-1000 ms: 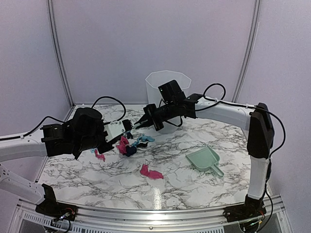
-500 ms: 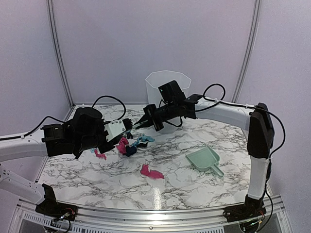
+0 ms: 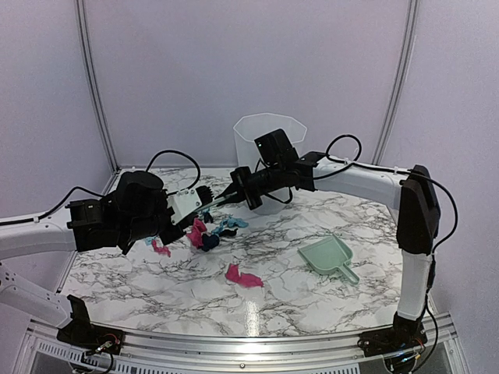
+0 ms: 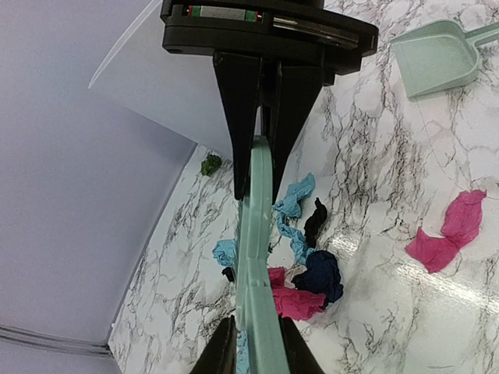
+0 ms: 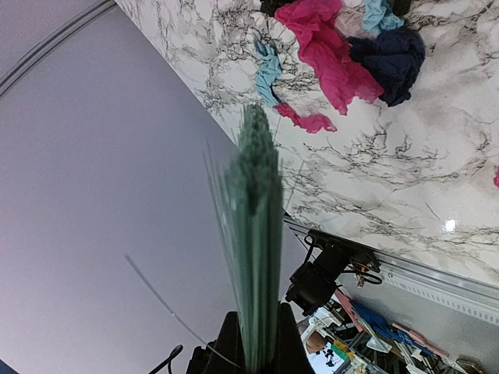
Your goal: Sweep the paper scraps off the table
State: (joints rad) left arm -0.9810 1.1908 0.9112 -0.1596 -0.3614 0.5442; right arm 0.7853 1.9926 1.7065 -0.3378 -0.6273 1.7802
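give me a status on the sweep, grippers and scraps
Both shut on brush: left fingers, right fingers, off the table. paper scraps unswept, one pink apart. dustpan idle right; nothing blocking.

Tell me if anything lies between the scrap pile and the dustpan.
Nothing visible does: only bare table separates the paper scraps from the dustpan. One pink scrap lies nearer the front, off that line.
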